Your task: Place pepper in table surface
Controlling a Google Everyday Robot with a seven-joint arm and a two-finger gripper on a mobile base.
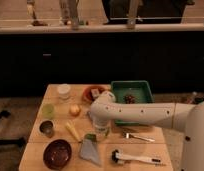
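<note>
My white arm reaches in from the right across the light wooden table surface (pixel 160 145). The gripper (pixel 98 129) points down near the middle of the table, just above the top. A small green pepper (pixel 90 136) shows at the gripper's lower left, against its tip and close to the tabletop. I cannot tell whether the pepper is held or lies on the wood. Part of it is hidden by the gripper.
A grey-blue cloth (pixel 90 151) lies just in front of the gripper. A pale yellow vegetable (pixel 72 131), metal cup (pixel 46 128), light green cup (pixel 48 110) and dark bowl (pixel 57 153) are to its left. A green tray (pixel 141 88) stands behind the arm; a brush (pixel 135 159) and a utensil (pixel 137 136) lie on the right.
</note>
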